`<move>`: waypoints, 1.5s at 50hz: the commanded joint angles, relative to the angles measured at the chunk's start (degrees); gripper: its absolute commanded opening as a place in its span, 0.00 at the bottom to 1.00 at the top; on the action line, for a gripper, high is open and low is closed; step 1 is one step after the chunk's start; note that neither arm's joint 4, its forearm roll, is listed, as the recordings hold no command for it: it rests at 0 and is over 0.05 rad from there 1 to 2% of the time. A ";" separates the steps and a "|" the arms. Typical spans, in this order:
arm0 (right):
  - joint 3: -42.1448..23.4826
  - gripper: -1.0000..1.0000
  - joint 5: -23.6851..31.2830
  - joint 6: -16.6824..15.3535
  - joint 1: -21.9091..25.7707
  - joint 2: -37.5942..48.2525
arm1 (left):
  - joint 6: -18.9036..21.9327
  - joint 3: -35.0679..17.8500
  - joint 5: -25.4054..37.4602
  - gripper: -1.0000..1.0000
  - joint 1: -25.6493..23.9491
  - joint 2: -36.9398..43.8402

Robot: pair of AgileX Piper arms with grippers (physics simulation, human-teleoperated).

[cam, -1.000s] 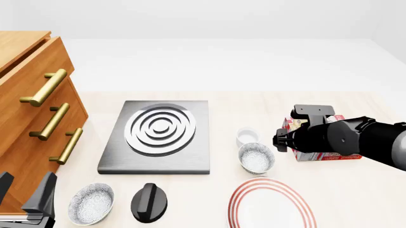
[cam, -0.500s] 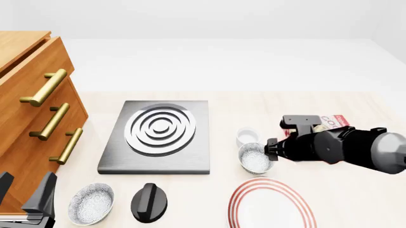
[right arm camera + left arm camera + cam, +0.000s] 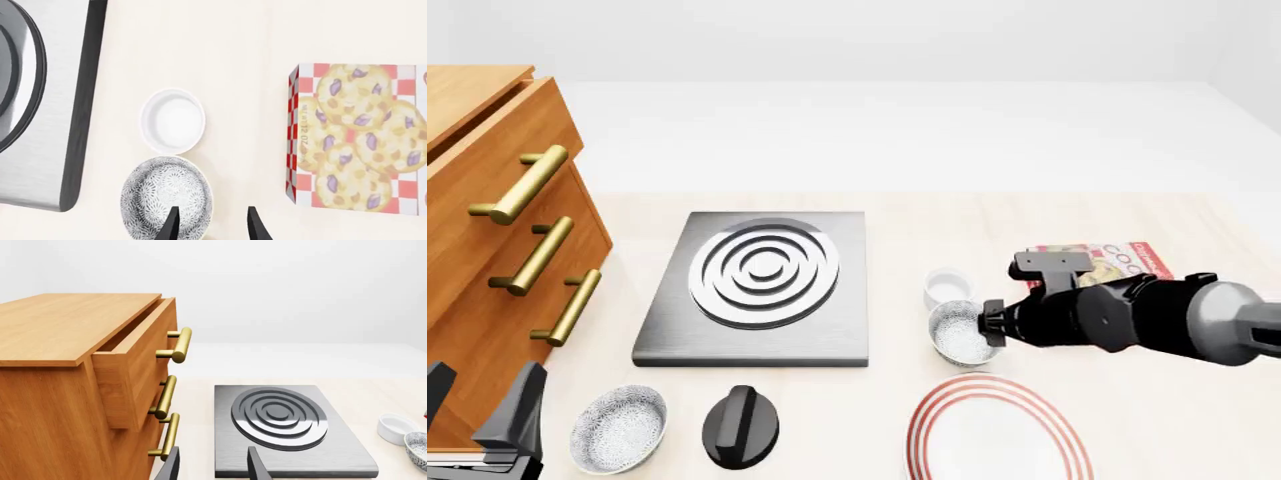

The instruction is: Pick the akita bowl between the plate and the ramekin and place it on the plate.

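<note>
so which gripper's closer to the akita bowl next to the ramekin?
Right. The right gripper hangs over the akita bowl's right rim, open. The left gripper sits far off at the table's near-left corner, by the drawers.

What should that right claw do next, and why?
Probably lower straight down. The right claw is open above the rim of the speckled bowl, one finger over the inside, the other outside. The bowl sits untouched between the little white cup and the plate.
</note>
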 commanded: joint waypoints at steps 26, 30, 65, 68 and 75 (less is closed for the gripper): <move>0.81 1.00 -3.10 0.40 -0.79 3.48 | 0.00 0.00 0.00 1.00 0.00 0.00; 1.11 1.00 -3.47 0.44 -0.79 3.71 | 0.00 0.00 0.00 1.00 0.00 0.00; 1.71 0.00 -2.94 -1.27 -1.68 0.83 | 0.00 0.00 0.00 1.00 0.00 0.00; 1.48 0.00 -1.42 -1.57 -2.13 -1.59 | 0.00 0.00 0.00 1.00 0.00 0.00; 1.19 0.00 1.57 -2.15 -2.49 -6.79 | 0.00 0.00 0.00 1.00 0.00 0.00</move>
